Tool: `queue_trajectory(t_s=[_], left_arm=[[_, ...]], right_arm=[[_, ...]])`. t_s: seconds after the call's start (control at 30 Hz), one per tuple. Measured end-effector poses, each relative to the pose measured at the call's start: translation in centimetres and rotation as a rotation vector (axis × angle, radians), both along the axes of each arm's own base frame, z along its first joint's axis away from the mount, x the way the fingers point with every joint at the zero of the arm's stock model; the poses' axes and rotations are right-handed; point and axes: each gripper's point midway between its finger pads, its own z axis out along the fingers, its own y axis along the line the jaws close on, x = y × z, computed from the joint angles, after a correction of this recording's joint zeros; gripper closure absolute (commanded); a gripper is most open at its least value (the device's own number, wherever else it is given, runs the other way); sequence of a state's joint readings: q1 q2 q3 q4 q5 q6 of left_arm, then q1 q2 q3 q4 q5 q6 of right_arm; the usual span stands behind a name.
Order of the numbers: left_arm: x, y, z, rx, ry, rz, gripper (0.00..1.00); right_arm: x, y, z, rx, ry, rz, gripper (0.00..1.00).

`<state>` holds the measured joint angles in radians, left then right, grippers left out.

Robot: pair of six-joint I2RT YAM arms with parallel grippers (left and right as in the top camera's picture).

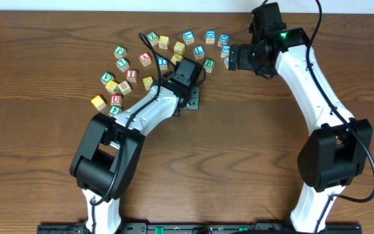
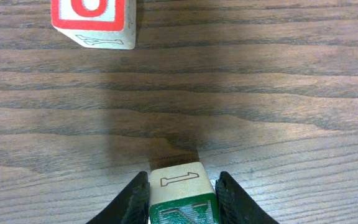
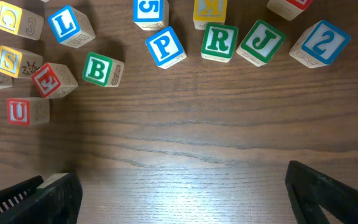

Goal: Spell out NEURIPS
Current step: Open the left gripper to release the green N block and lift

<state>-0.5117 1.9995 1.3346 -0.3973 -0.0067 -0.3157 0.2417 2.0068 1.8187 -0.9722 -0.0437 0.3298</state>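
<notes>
Dark wood-grain table (image 2: 260, 93): your left gripper (image 2: 182, 208) clamps a small green-bordered wooden cube (image 2: 178, 183) squarely between its fingers, green face wristward; your right gripper (image 3: 179, 199) spread wide.

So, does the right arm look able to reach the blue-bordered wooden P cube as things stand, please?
Probably yes. The right gripper is open, with only bare wooden table between it and the blue-bordered wooden P cube. The green-bordered R cube beside it leaves little finger room.
</notes>
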Motion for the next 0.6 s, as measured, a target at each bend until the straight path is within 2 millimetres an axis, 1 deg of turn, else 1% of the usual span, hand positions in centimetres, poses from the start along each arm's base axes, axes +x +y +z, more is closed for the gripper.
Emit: queue_trajectory(t_s=[0.07,0.13,0.4,0.47,0.6], left_arm=[[0.01,-0.04,0.01,0.003,-0.002,-0.008,0.52],[0.01,-0.04,0.01,0.002,-0.002,-0.007,0.49],[0.26,-0.19,0.14,-0.004,-0.013,-0.007,0.49],[0.25,-0.18,0.14,-0.004,-0.013,-0.007,0.5],[-0.1,0.0,-0.04,0.003,0.003,-0.005,0.58]], right_arm=[[0.0,0.0,0.0,0.0,0.0,0.0,0.01],[0.0,0.0,0.0,0.0,0.0,0.0,0.01],[0.0,0.0,0.0,0.0,0.0,0.0,0.01],[0.0,0.0,0.0,0.0,0.0,0.0,0.01],[0.0,0.0,0.0,0.0,0.0,0.0,0.01]])
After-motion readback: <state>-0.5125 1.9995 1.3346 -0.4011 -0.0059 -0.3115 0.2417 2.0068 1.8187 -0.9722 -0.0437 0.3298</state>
